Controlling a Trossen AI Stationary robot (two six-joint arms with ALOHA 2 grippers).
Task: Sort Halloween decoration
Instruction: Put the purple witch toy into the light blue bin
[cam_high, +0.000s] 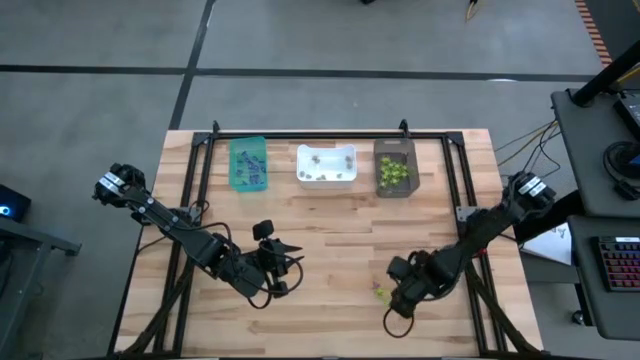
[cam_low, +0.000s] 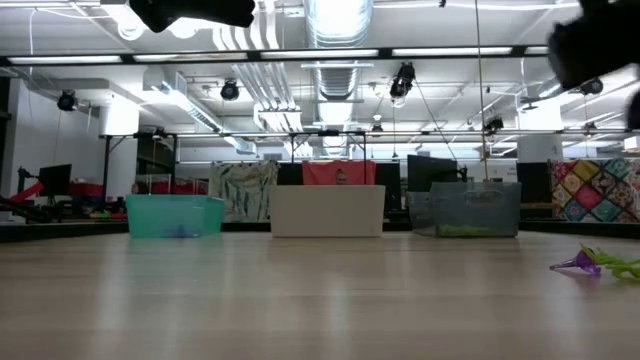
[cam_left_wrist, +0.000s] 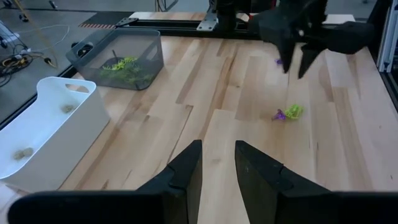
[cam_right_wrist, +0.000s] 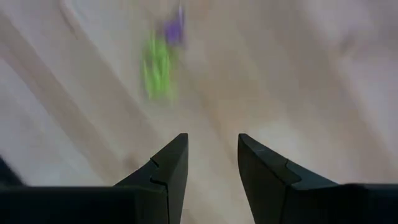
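A lime-green trinket (cam_left_wrist: 294, 112) and a purple one (cam_left_wrist: 279, 115) of the Halloween decoration lie together on the wooden table (cam_high: 330, 230), near its front right; they also show in the low view as the green trinket (cam_low: 620, 268) and the purple trinket (cam_low: 580, 263). My right gripper (cam_left_wrist: 295, 59) hangs over the table just beyond them, fingers pointing down, open and empty. In its own wrist view my right gripper (cam_right_wrist: 211, 155) has the green trinket (cam_right_wrist: 157, 71) ahead of its fingertips. My left gripper (cam_left_wrist: 217, 168) stands open and empty at the front left, pointing toward the trinkets.
Three bins stand in a row at the table's far edge: a teal bin (cam_high: 233, 165) with purple pieces, a white bin (cam_high: 300, 165) with pale pieces and a dark bin (cam_high: 378, 170) with green pieces. A black frame (cam_high: 330, 138) borders the table's far edge and sides.
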